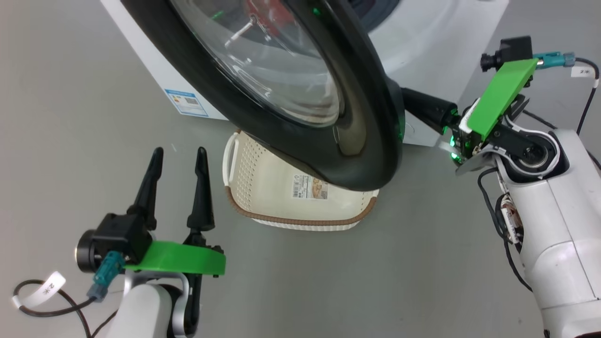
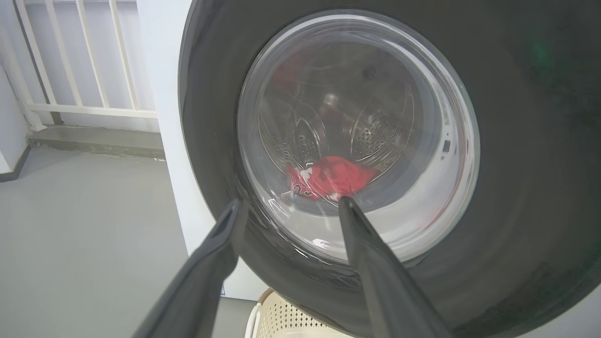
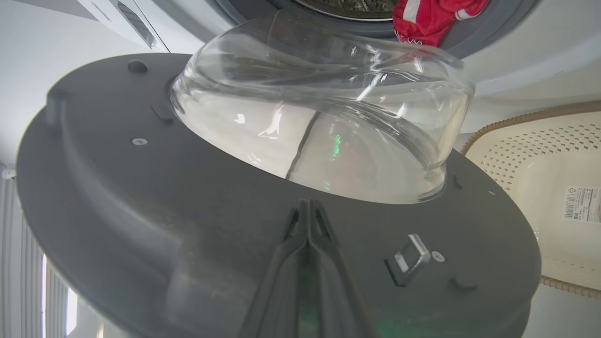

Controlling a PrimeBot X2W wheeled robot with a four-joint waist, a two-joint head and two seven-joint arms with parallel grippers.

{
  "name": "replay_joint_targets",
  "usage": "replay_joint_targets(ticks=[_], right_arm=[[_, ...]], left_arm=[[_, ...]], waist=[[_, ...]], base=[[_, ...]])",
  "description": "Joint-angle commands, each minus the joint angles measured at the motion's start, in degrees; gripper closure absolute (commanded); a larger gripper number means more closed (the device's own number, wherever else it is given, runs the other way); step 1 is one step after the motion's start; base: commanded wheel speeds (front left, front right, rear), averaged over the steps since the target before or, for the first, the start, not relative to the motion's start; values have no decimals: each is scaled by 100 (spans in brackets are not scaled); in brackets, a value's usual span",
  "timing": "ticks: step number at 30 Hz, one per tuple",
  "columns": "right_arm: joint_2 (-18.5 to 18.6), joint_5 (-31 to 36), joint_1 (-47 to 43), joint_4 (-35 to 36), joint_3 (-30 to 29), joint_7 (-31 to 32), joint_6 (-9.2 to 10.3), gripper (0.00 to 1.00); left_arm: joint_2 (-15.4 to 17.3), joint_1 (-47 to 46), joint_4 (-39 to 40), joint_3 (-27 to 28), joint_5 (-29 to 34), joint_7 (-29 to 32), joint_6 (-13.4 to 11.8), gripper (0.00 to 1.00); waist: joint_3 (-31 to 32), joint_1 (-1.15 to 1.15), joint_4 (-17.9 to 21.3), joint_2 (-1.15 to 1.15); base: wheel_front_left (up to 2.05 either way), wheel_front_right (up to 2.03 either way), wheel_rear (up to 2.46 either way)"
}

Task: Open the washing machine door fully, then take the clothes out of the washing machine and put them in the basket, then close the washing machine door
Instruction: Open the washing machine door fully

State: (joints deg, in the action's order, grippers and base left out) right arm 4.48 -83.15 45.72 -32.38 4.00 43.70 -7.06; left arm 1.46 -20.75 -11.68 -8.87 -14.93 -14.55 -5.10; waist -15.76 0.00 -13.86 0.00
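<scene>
The washing machine door (image 1: 366,141) stands partly swung out from the white washing machine (image 1: 432,42), over the cream basket (image 1: 277,188) on the floor. My right gripper (image 1: 409,96) is shut, with its tips (image 3: 307,203) against the door's dark inner face (image 3: 141,197), just below the glass bowl (image 3: 324,117). Red clothes (image 3: 432,19) hang at the drum's mouth. They also show through the door glass as clothes (image 2: 333,178). My left gripper (image 1: 180,152) is open and empty, left of the basket, pointing at the door's outer face (image 2: 516,164).
A metal latch (image 3: 408,258) sticks out of the door's inner face beside my right fingers. A white railing (image 2: 80,61) and a low step stand left of the machine. Grey floor (image 1: 328,281) stretches in front of the basket. The basket's paper label (image 1: 310,187) faces up.
</scene>
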Motion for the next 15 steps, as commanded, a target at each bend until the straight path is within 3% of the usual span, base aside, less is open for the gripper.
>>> replay_joint_targets(ticks=[1,15], right_arm=[[-160,-55,-69,217,93,71,-43,100],[-160,-217,-699,483,247,245,-43,100]], left_arm=[[142,120,151,185,-29,-45,-68,0],[143,327,123,131,-69,-45,-139,0]], waist=[[101,0,-93,0],[502,0,-439,0]], base=[[0,0,0],[0,0,0]])
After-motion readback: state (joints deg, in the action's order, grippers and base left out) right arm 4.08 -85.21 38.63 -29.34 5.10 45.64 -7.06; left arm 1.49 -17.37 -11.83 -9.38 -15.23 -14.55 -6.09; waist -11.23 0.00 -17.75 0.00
